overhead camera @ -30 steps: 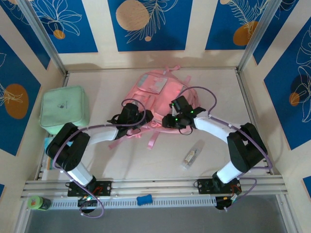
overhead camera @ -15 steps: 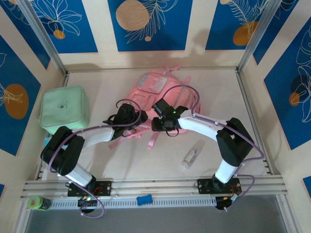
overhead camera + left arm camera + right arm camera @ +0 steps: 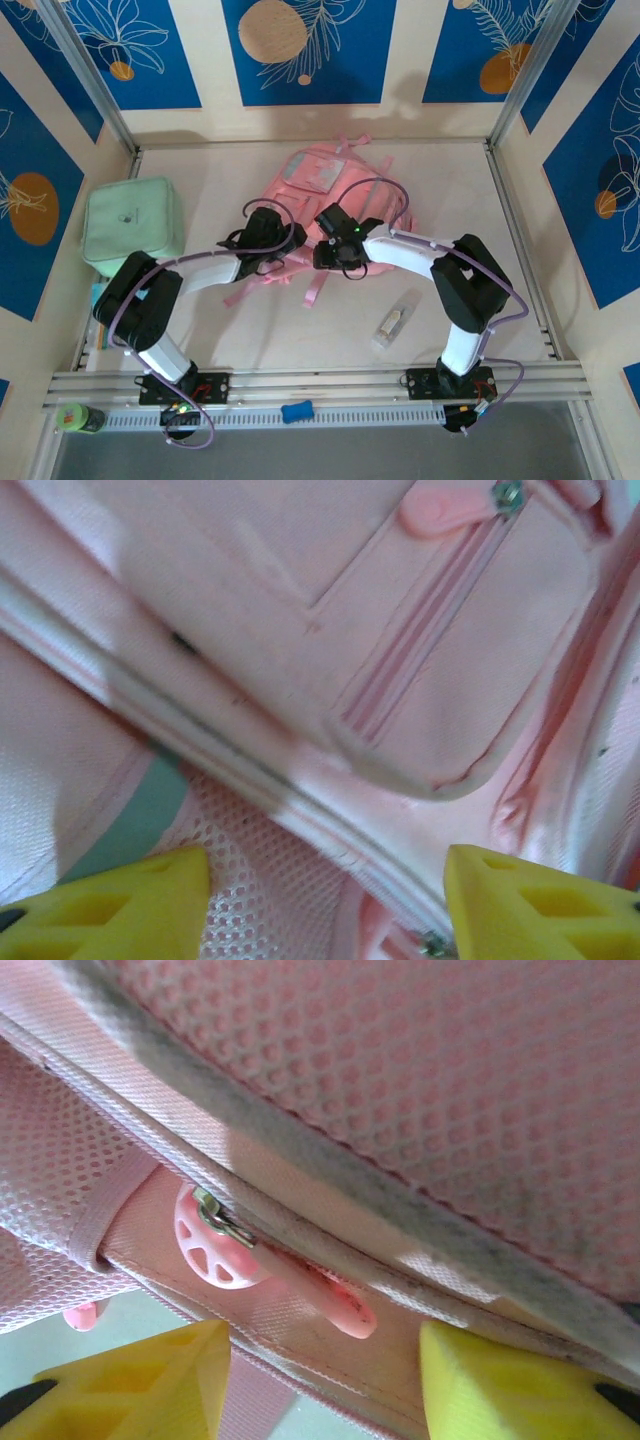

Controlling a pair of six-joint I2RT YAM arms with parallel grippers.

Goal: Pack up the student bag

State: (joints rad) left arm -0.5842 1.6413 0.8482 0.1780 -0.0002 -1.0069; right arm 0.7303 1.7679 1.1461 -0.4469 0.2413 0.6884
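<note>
The student bag point(image 3: 318, 185), a pink backpack, lies flat at the table's back middle with its straps trailing toward me. My left gripper point(image 3: 272, 246) sits at the bag's near left edge. Its yellow fingers point(image 3: 110, 905) stand apart over a zip seam and pink mesh point(image 3: 250, 880), holding nothing. My right gripper point(image 3: 336, 252) is at the near edge just right of it, open. In the right wrist view a round pink zip pull point(image 3: 262, 1260) lies just beyond the gap between the yellow fingertips point(image 3: 505, 1385), unclamped. Another pink pull tab point(image 3: 445, 510) shows on a front pocket.
A mint-green square soft case point(image 3: 133, 225) rests at the left wall. A small clear packet point(image 3: 395, 322) lies on the table right of centre, near the right arm. A blue item point(image 3: 297, 411) and a green bottle point(image 3: 80, 418) sit by the front rail.
My right gripper has swung left along the bag's near edge, closer to the left gripper. The left gripper has hardly moved.
</note>
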